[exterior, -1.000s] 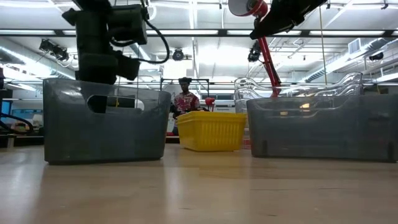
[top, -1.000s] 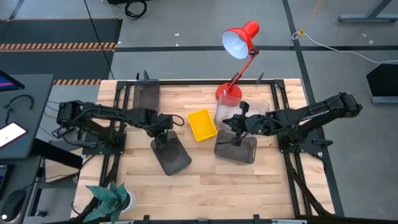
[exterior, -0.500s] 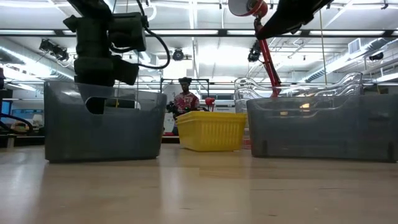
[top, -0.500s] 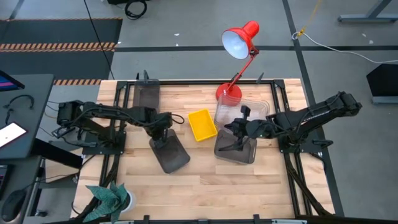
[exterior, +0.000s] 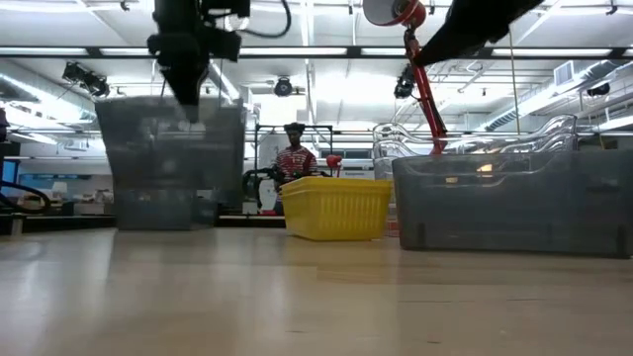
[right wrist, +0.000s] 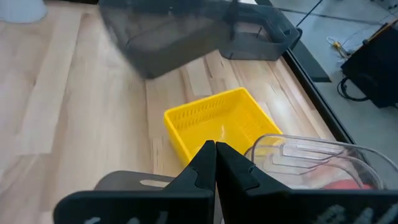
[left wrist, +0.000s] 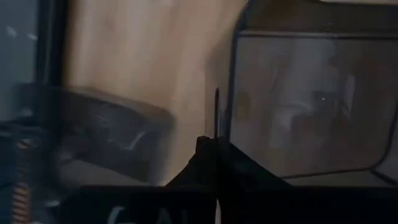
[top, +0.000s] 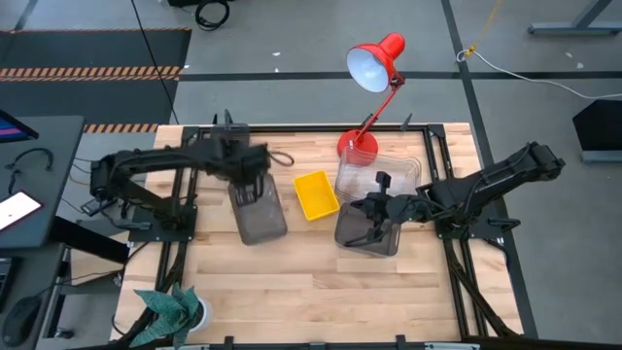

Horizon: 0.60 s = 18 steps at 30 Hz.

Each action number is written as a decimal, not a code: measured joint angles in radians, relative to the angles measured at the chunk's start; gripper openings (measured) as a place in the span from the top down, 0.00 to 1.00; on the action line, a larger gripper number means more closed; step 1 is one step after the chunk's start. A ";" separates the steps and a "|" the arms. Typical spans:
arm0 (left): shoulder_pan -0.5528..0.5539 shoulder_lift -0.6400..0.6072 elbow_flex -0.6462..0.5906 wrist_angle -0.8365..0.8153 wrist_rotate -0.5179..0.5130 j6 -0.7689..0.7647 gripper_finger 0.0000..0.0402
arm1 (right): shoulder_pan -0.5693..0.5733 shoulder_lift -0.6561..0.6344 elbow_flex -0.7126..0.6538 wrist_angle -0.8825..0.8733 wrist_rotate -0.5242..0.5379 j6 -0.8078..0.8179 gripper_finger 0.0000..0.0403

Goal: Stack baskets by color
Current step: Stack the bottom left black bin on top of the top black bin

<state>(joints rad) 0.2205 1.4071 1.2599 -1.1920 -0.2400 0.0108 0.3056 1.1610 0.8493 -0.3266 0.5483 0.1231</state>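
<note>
My left gripper (top: 249, 187) is shut on a smoky dark-grey basket (top: 259, 212), which hangs above the table at left (exterior: 173, 163). A second grey basket (top: 231, 151) rests on its base at the far left edge. The small yellow basket (top: 316, 194) stands mid-table. Right of it are clear baskets (top: 384, 173), nested on their bases. A third grey basket (top: 369, 233) stands in front of them. My right gripper (top: 372, 216) hovers shut over this third grey basket, with nothing between its fingers (right wrist: 216, 152). My left gripper pinches the rim of the grey basket's far short wall (left wrist: 216, 118), one finger inside the basket and one outside. The fingers come from above, pointing steeply down. The basket hangs below them, roughly level and lifted clear of the table.
A red desk lamp (top: 374, 63) stands on its base (top: 356, 146) at the far edge, behind the clear baskets. Black arm frames run along both table sides. A green plant (top: 170, 311) sits at the near left corner. Bare wood lies along the near side.
My left gripper has taken hold of the grey basket's wall. It has risen and gone toward the table's far edge, rolling as it went. The basket has come off the table, lifted clear, and has turned so that its long side runs nearly near-to-far.
</note>
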 joint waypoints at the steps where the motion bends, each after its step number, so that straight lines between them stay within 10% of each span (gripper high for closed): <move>1: 0.015 0.000 0.035 -0.025 -0.013 0.029 1.00 | -0.006 0.000 -0.018 0.024 -0.001 -0.011 0.97; 18: 0.408 0.000 0.240 -0.061 -0.072 0.506 1.00 | -0.099 0.000 -0.132 0.238 -0.132 -0.152 0.97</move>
<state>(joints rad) 0.6285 1.4071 1.5002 -1.2531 -0.3119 0.5172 0.2067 1.1614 0.7174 -0.0887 0.4160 -0.0289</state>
